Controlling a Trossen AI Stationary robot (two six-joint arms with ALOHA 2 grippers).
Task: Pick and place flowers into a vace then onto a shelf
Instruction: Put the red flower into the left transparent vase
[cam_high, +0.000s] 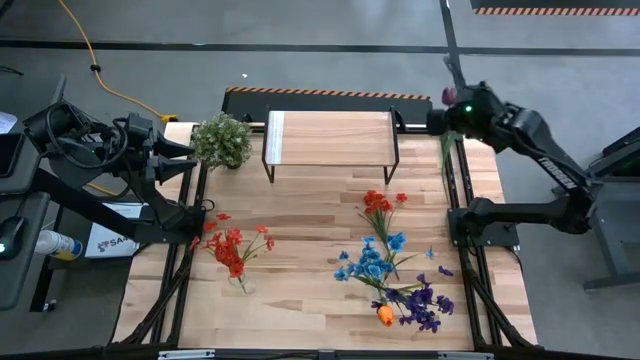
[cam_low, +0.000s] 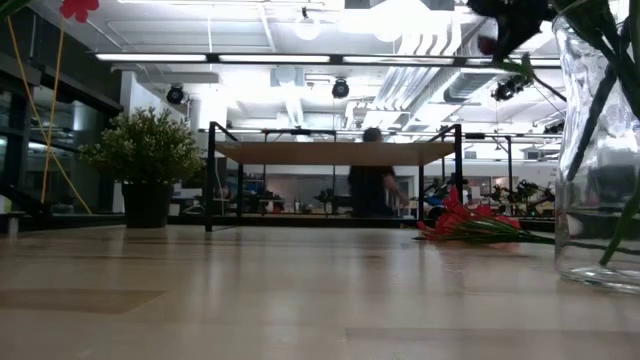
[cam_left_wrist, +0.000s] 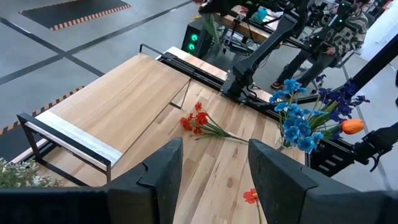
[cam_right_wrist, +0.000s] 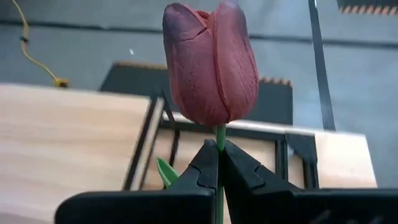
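- Right gripper (cam_right_wrist: 219, 163) fingers (cam_right_wrist: 198, 168) clamped on the stem of a dark red tulip (cam_right_wrist: 211, 62), bloom upright above them.
- That arm hangs at the surface's (cam_high: 300, 230) far right corner, beside the shelf (cam_high: 330, 137).
- Glass vase (cam_low: 598, 150) looms closest in the low view; its place on the surface is hard to make out from above.
- Left gripper (cam_left_wrist: 211, 171) fingers apart, empty, waiting at far left.
- Loose flowers (cam_high: 395, 270) lie just in front of the shelf's right end.

Right pincer (cam_right_wrist: 220, 163) raised at far right counter corner, fingers clamped tight. Left pincer (cam_left_wrist: 214, 171) parked at far left edge, fingers half apart, empty.
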